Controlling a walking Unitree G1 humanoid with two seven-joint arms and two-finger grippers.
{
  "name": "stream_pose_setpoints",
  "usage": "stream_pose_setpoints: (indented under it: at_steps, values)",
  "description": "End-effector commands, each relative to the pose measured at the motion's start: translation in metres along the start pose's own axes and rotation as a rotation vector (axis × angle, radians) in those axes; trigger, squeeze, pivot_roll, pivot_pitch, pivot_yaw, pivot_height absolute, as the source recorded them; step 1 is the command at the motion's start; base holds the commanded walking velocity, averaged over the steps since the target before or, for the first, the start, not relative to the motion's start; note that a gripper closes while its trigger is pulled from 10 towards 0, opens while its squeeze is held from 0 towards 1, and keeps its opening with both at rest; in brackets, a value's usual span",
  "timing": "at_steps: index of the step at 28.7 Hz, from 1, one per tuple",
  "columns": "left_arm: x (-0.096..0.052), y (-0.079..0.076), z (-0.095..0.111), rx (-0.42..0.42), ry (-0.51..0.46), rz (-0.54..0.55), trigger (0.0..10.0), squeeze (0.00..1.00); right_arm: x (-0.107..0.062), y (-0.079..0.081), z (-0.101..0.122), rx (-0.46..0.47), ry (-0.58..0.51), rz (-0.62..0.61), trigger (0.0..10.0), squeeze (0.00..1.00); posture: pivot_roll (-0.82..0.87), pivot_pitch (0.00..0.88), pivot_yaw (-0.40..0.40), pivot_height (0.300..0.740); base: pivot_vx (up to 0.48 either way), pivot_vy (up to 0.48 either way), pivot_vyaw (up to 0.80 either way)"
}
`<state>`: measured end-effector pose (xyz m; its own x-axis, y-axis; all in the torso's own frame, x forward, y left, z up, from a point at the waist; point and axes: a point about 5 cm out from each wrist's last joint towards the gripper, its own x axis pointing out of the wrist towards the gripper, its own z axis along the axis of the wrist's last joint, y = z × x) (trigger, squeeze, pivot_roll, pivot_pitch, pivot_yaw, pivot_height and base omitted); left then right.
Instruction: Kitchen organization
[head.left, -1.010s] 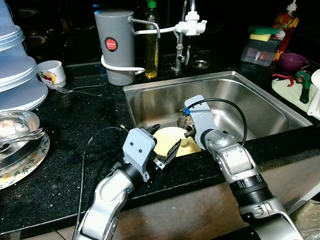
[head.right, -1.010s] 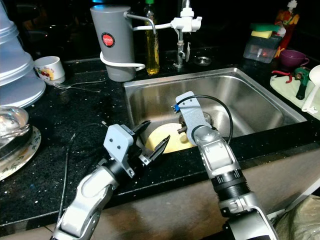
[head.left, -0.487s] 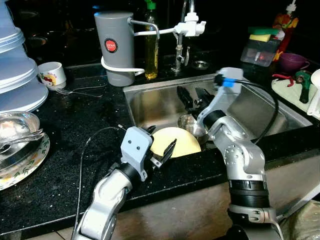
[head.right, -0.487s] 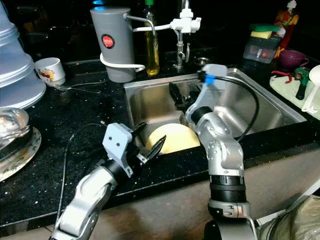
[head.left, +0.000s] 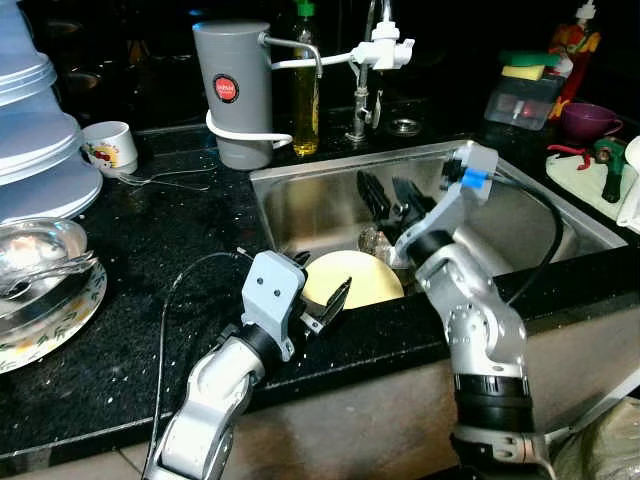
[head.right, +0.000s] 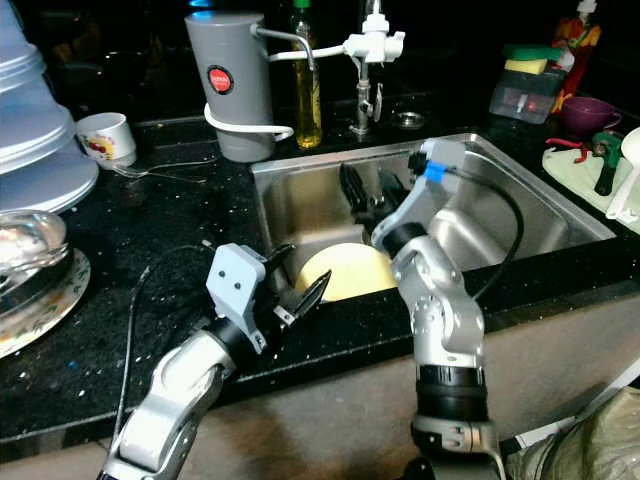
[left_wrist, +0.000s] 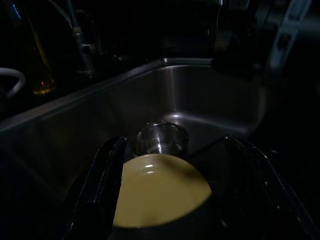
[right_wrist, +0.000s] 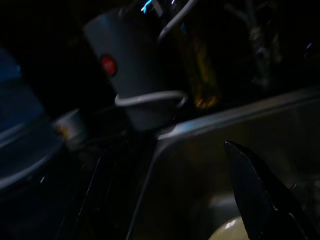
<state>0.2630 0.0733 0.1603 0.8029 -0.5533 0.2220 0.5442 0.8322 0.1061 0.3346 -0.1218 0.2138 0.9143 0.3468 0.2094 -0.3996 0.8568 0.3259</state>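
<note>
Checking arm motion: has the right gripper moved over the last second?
Yes. The right gripper rose from beside the yellow plate, up toward the faucet.

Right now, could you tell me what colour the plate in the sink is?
Pale yellow plate; clearest in the left eye view.

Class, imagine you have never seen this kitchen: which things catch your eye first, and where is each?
The steel sink, set in the black counter, stands out, with a pale yellow plate leaning at its near wall and a small steel cup just behind. The left gripper hovers open over the plate; the right gripper is raised, open, above the basin. A grey water filter stands behind the sink's left corner.
</note>
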Motion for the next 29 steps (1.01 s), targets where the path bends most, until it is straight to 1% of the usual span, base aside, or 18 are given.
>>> stream_pose_setpoints:
  at_steps: [1, 6, 11, 16, 19, 23, 25, 28, 29]
  values:
    - [-0.004, 0.000, -0.011, -0.009, 0.057, 0.003, 10.0, 0.00, 0.001, 0.005, 0.004, -0.002, -0.027, 0.027, 10.0, 0.00, -0.03, 0.000, -0.005, 0.740, -0.266, 0.000, 0.00]
    - [-0.003, 0.001, -0.010, -0.005, 0.057, -0.002, 10.0, 0.00, -0.002, 0.000, -0.001, 0.017, -0.037, 0.012, 10.0, 0.00, -0.03, 0.000, -0.001, 0.740, -0.279, 0.000, 0.00]
    - [-0.003, 0.000, -0.010, -0.003, 0.058, -0.010, 10.0, 0.00, -0.004, -0.004, 0.000, 0.006, -0.049, 0.006, 10.0, 0.00, -0.03, 0.000, 0.000, 0.740, -0.286, 0.000, 0.00]
    - [-0.002, -0.002, -0.011, -0.002, 0.059, -0.016, 10.0, 0.00, -0.009, -0.012, 0.002, 0.005, -0.078, 0.001, 10.0, 0.00, -0.03, 0.000, 0.001, 0.740, -0.307, 0.000, 0.00]
    - [-0.003, -0.002, -0.011, -0.002, 0.061, -0.016, 10.0, 0.00, -0.011, -0.014, 0.001, 0.008, -0.082, 0.004, 10.0, 0.00, -0.03, 0.000, 0.001, 0.740, -0.312, 0.000, 0.00]
    - [-0.005, -0.001, -0.014, -0.001, 0.072, -0.012, 10.0, 0.00, -0.016, -0.020, -0.004, 0.006, -0.077, -0.018, 10.0, 0.00, -0.03, 0.000, 0.002, 0.740, -0.313, 0.000, 0.00]
    - [-0.008, 0.000, -0.017, -0.001, 0.083, -0.008, 10.0, 0.00, -0.021, -0.026, -0.010, -0.007, -0.058, -0.040, 10.0, 0.00, -0.03, 0.000, 0.003, 0.740, -0.313, 0.000, 0.00]
    - [-0.010, 0.000, -0.018, 0.000, 0.090, -0.007, 10.0, 0.00, -0.024, -0.029, -0.014, -0.020, -0.043, -0.054, 10.0, 0.00, -0.03, 0.000, 0.002, 0.740, -0.310, 0.000, 0.00]
    - [-0.014, 0.001, -0.023, 0.002, 0.111, -0.004, 10.0, 0.00, -0.030, -0.037, -0.022, -0.036, -0.014, -0.075, 10.0, 0.00, -0.03, 0.000, 0.002, 0.740, -0.311, 0.000, 0.00]
